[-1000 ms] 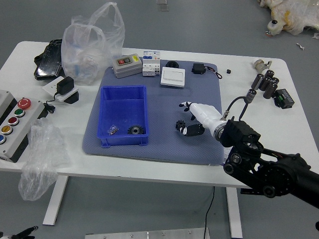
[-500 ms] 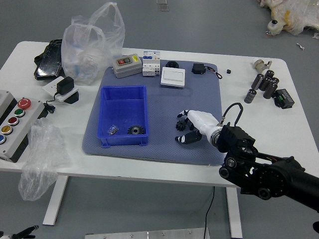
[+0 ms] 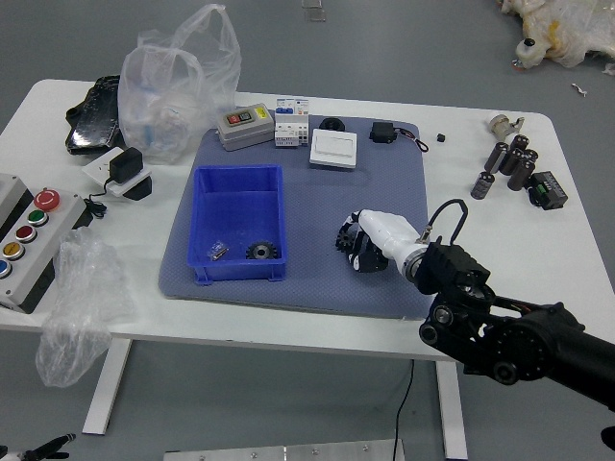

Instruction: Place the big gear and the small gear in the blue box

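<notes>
Grey mat (image 3: 312,206); blue box (image 3: 235,211); white case (image 3: 333,148) beyond right hand (image 3: 382,236)

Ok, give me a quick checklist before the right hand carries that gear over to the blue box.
1. Right hand closed on the gear: ok.
2. Grip firm enough to carry: cannot tell.
3. Gear lifted off the mat: cannot tell.
4. Blue box upright and open on top: ok.
5. Only gears in the box: not ok; a small clear piece lies near the other gear.
6. Left hand out of the way: ok, at the picture's bottom-left corner.
</notes>
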`<state>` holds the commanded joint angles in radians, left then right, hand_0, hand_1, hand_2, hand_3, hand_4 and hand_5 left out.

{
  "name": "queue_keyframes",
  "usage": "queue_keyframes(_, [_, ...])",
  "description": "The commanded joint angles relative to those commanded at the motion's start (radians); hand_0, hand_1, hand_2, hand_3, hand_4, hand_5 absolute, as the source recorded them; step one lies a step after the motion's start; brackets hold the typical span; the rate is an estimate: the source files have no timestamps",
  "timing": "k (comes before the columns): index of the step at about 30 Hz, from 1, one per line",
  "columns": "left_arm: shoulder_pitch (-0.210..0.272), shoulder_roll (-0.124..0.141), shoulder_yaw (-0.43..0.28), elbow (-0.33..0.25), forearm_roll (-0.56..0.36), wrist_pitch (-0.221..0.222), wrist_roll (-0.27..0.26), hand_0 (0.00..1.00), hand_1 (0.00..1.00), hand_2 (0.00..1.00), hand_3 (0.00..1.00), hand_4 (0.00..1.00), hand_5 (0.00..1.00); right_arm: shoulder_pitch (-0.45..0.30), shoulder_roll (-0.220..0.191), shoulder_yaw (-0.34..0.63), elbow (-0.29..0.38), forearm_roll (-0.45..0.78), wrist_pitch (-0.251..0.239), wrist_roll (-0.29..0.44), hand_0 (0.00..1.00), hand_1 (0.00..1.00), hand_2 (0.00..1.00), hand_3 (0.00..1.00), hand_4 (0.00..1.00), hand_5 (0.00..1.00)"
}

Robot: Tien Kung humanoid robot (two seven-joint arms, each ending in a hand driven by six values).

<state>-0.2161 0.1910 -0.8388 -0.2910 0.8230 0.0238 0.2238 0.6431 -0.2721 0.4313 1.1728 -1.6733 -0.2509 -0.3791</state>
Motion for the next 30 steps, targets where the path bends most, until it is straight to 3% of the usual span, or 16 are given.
queue_keyframes(6, [0.0, 0.001, -0.002, -0.001, 0.002, 0.0, 0.002, 0.653, 0.47, 0.506, 0.72, 0.735, 0.627, 0.04, 0.0, 0.009, 0.017, -0.008, -0.007, 0.002, 0.38, 0.39, 0.396, 0.543, 0.511, 0.187])
queue_keyframes(11, [0.0, 0.001, -0.006, -0.002, 0.008, -0.001, 0.005, 0.654, 0.47, 0.506, 0.72, 0.735, 0.628, 0.115, 0.02, -0.006, 0.039, -0.025, -0.011, -0.001, 0.383, 0.388, 0.394, 0.539, 0.526, 0.199])
queue_keyframes(19, [0.0, 0.001, -0.012, -0.004, 0.016, -0.002, 0.01, 0.654, 0.47, 0.507, 0.721, 0.736, 0.631, 0.235, 0.065, -0.126, 0.106, -0.045, -0.031, 0.02, 0.406, 0.4, 0.4, 0.544, 0.543, 0.218])
queue_keyframes(20, [-0.001, 0.001, -0.013, -0.004, 0.017, -0.002, 0.011, 0.654, 0.469, 0.506, 0.721, 0.737, 0.63, 0.247, 0.072, -0.146, 0.107, -0.042, -0.032, 0.028, 0.464, 0.488, 0.519, 0.572, 0.55, 0.225])
queue_keyframes(25, [-0.003, 0.001, -0.015, -0.004, 0.02, -0.002, 0.013, 0.654, 0.469, 0.506, 0.721, 0.737, 0.63, 0.272, 0.089, -0.186, 0.089, -0.026, -0.029, 0.058, 0.464, 0.488, 0.519, 0.572, 0.55, 0.225])
queue_keyframes(26, [-0.003, 0.001, -0.015, -0.005, 0.02, -0.002, 0.013, 0.654, 0.47, 0.507, 0.721, 0.737, 0.632, 0.274, 0.091, -0.191, 0.086, -0.021, -0.03, 0.062, 0.486, 0.634, 0.667, 0.623, 0.544, 0.239])
queue_keyframes(30, [-0.003, 0.002, -0.015, -0.005, 0.02, -0.002, 0.013, 0.654, 0.47, 0.507, 0.721, 0.737, 0.632, 0.28, 0.094, -0.207, 0.083, 0.002, -0.024, 0.073, 0.486, 0.634, 0.667, 0.623, 0.544, 0.239])
